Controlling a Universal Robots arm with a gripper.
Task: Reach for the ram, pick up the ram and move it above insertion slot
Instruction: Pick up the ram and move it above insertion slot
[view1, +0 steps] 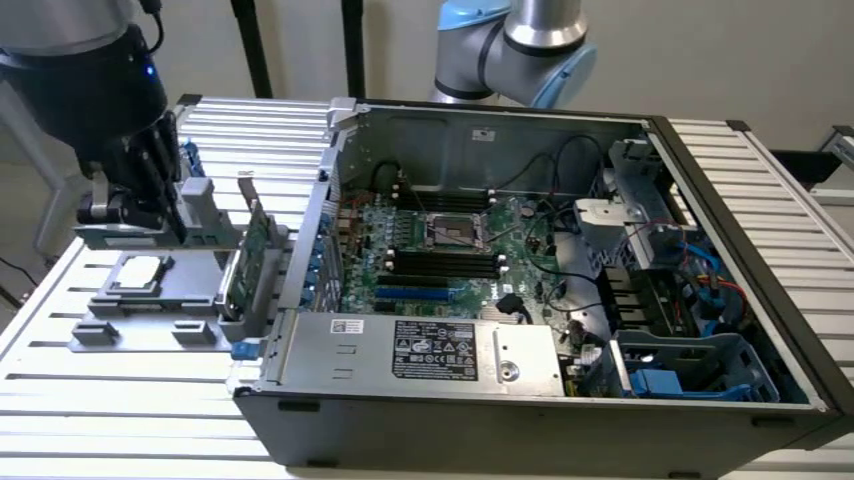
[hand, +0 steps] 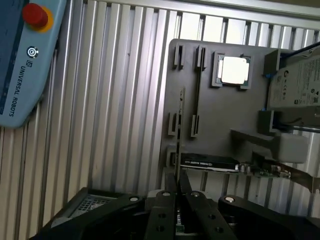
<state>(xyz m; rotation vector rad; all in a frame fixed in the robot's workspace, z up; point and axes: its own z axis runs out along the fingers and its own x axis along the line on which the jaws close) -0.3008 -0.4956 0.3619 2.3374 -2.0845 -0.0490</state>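
Note:
My gripper (view1: 130, 218) hangs over the grey holder tray (view1: 147, 332) at the exterior view's left, beside the open computer case. In the wrist view its two black fingers (hand: 165, 200) stand close together with the ram (hand: 179, 135) between them. The ram shows edge-on as a thin dark stick above the grey holder tray (hand: 225, 115). In the exterior view a long narrow strip, apparently the ram (view1: 127, 238), lies level under the gripper. The black memory slots (view1: 441, 262) sit on the motherboard inside the case, well to the exterior view's right of the gripper.
On the holder lie a silver processor chip (view1: 140, 272) (hand: 234, 70), an upright green expansion card (view1: 251, 262) (hand: 210, 163) and a hard drive (hand: 300, 80). The case wall (view1: 314, 250) rises between holder and motherboard. A teach pendant (hand: 25, 65) lies on the slatted table. Part of my own arm (view1: 521, 50) stands behind.

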